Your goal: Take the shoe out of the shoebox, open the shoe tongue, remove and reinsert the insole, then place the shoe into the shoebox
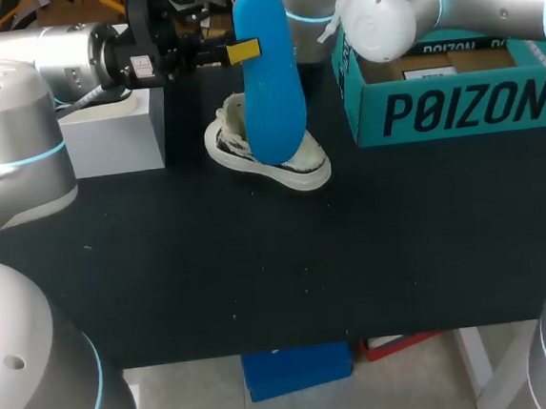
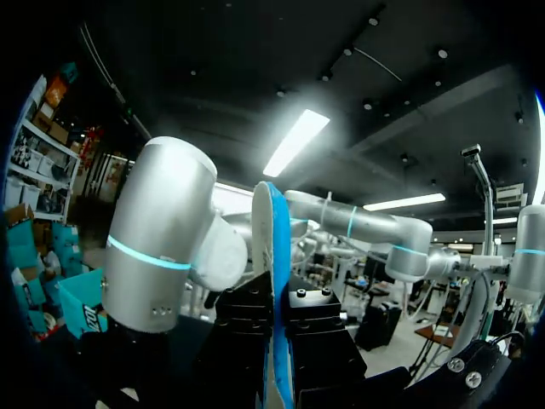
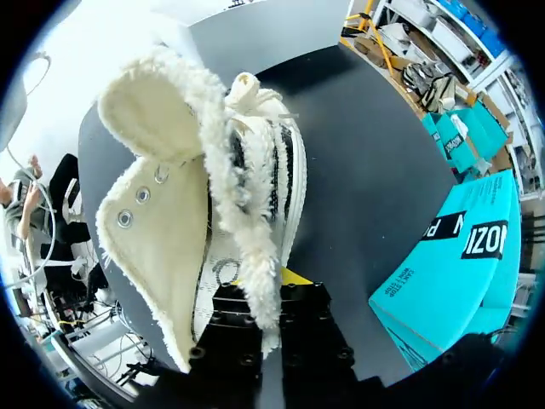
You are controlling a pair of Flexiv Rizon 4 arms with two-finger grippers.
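Note:
A white shoe (image 1: 279, 166) with black stripes stands on the black table (image 1: 260, 273). Above it a blue insole (image 1: 268, 71) hangs upright, with my left gripper (image 1: 240, 50) shut on its edge. The left wrist view shows the insole (image 2: 274, 239) edge-on, clamped in that gripper (image 2: 278, 308). My right arm (image 1: 381, 13) comes in behind the insole, which hides its gripper in the head view. In the right wrist view my right gripper (image 3: 272, 317) is shut on the fuzzy cream edge of the shoe (image 3: 213, 213), whose tongue stands spread open. The teal shoebox (image 1: 455, 102) sits open at the back right.
A white block (image 1: 114, 132) stands at the back left, under my left arm. The shoebox wall (image 3: 443, 264) lies close beside the shoe on the right gripper's side.

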